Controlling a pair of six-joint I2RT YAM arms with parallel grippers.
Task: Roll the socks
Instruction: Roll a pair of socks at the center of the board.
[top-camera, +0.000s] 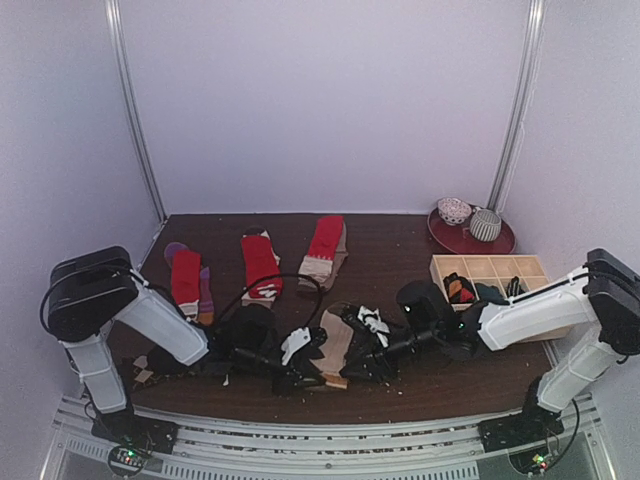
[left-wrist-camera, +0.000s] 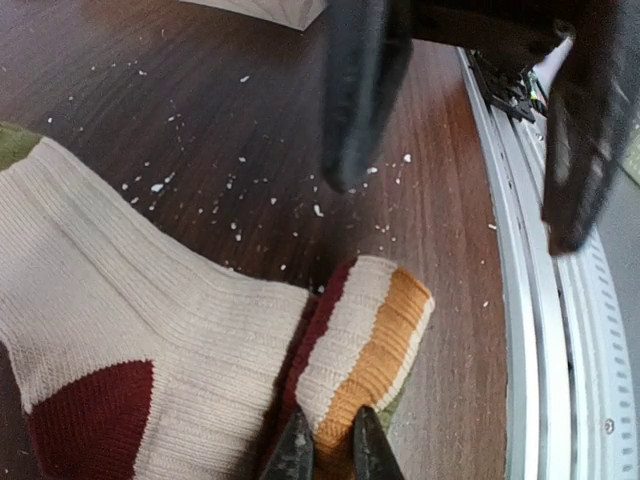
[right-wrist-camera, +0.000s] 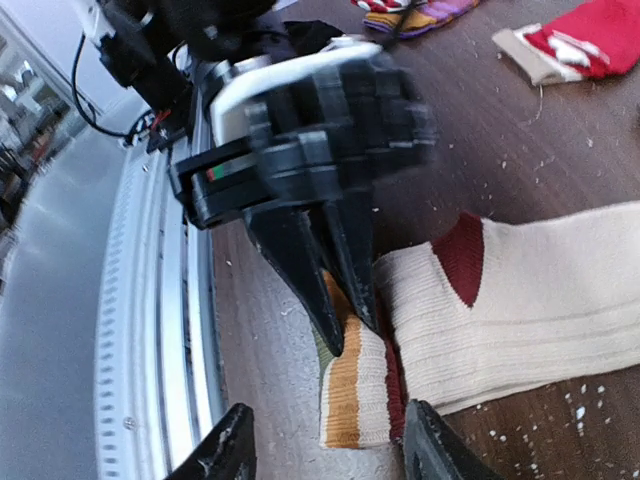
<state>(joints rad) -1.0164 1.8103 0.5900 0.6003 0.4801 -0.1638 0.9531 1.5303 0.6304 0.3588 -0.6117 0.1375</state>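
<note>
A beige sock (left-wrist-camera: 150, 300) with a dark red heel lies flat near the table's front edge, its banded cuff (left-wrist-camera: 370, 340) folded over. My left gripper (left-wrist-camera: 332, 455) is shut on that cuff, pinching the orange band. In the right wrist view the beige sock (right-wrist-camera: 520, 290) runs off to the right. There my right gripper (right-wrist-camera: 330, 450) stands open, one finger on each side of the cuff (right-wrist-camera: 355, 400), without touching it. From above, both grippers meet over the sock (top-camera: 335, 345) at the front middle. Three red socks (top-camera: 260, 262) lie flat further back.
A pale wooden tray (top-camera: 490, 268) holding rolled socks stands at the right. Behind it, a red plate (top-camera: 445, 235) carries two round bowls. The metal rail (left-wrist-camera: 540, 330) of the table's front edge runs close beside the cuff. White crumbs dot the dark wood.
</note>
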